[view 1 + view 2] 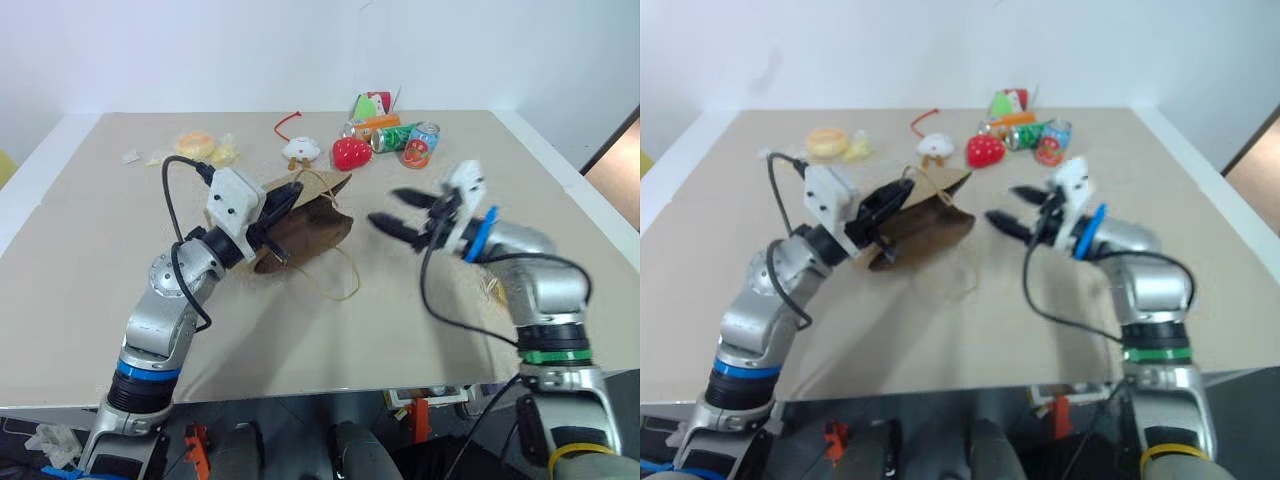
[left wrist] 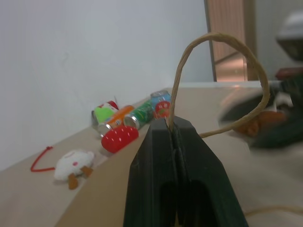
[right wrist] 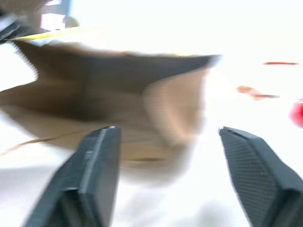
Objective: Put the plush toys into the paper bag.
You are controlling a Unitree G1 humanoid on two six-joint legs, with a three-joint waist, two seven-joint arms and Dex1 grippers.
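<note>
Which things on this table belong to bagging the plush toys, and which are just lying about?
Job:
- paper bag, handle pinched in shut left hand
- white plush toy
- red strawberry plush toy
- open right hand

Lying about:
- drink cans
- yellow wrapped items

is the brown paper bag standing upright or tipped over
Tipped over: the brown kraft paper bag lies on its side on the table, mouth facing the open right pincer.

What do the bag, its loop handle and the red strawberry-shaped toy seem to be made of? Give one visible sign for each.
Paper bag: matte brown kraft paper, judging by its creases and stiff folded mouth.
Loop handle, pinched by the left gripper: tan twisted cord, probably paper; it holds a springy arch.
Strawberry toy: likely soft plush fabric, rounded with pale dots, though its surface is too small to confirm.
</note>
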